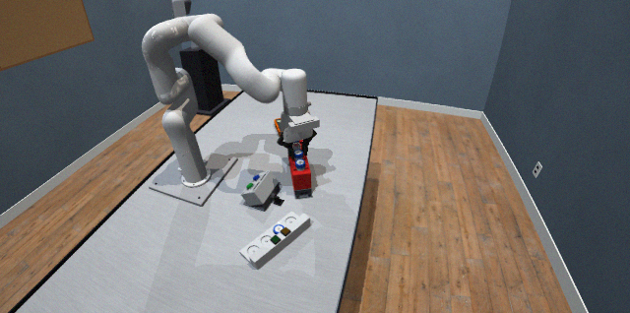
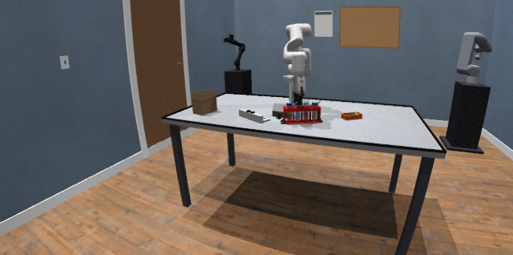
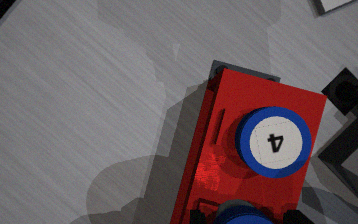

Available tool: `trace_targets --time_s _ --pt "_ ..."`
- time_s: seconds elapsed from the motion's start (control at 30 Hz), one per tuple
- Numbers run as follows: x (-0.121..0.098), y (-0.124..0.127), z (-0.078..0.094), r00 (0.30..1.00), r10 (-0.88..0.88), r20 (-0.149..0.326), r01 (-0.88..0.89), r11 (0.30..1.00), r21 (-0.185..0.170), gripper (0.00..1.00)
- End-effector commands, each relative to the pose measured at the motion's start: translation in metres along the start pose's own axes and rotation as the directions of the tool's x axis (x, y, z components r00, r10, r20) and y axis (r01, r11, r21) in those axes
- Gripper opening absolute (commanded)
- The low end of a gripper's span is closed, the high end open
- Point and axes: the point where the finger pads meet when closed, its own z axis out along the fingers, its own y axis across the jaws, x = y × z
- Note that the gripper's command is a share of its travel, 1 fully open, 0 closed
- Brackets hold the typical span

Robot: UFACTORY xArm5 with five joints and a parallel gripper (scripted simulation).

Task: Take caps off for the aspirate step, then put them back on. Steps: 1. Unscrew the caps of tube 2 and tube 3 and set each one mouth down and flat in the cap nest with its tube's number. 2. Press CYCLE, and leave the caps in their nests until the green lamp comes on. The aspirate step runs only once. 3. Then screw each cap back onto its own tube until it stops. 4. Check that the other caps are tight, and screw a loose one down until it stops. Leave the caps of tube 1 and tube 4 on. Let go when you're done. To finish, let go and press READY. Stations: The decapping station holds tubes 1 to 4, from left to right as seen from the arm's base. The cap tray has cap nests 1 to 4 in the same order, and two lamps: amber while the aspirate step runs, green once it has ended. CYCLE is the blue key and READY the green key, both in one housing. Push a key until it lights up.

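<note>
The red tube rack (image 1: 300, 175) stands on the table beside the key housing. In the wrist view the blue cap marked 4 (image 3: 274, 142) sits on its tube at the rack's end (image 3: 250, 150). Just below it, at the frame's bottom edge, another blue cap (image 3: 240, 216), the one next to tube 4, lies between my dark fingertips. My gripper (image 1: 297, 148) points straight down over this cap. Its fingers stand around the cap but are loosened, so it is open. On the white cap tray (image 1: 276, 239) one blue-rimmed cap (image 1: 279, 228) lies in a nest. The two lamps (image 1: 280, 235) look dark.
The grey key housing (image 1: 259, 188) with the blue key (image 1: 256, 177) and green key (image 1: 249, 185) sits left of the rack. An orange box (image 2: 352, 115) lies beyond the rack and a cardboard box (image 2: 203, 102) stands at a far table corner.
</note>
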Motion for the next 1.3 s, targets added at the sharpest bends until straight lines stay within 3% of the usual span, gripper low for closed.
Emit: trace_targets --time_s 0.0,0.07,0.63,0.67,1.13,1.27 --pt "0.001 -0.001 -0.002 0.986 0.165 -0.001 -0.165 0.986 0.004 0.46" --pt "0.000 -0.001 -0.003 0.966 0.258 -0.001 -0.258 0.966 0.004 0.46" --pt "0.000 -0.001 -0.009 0.966 0.258 -0.001 -0.258 0.966 0.004 0.46" --pt "0.000 -0.001 -0.009 0.966 0.258 -0.001 -0.258 0.966 0.004 0.00" --pt "0.000 -0.001 -0.009 0.966 0.258 -0.001 -0.258 0.966 0.004 0.00" --pt "0.000 -0.001 -0.021 0.966 0.258 -0.001 -0.258 0.966 0.004 0.00"
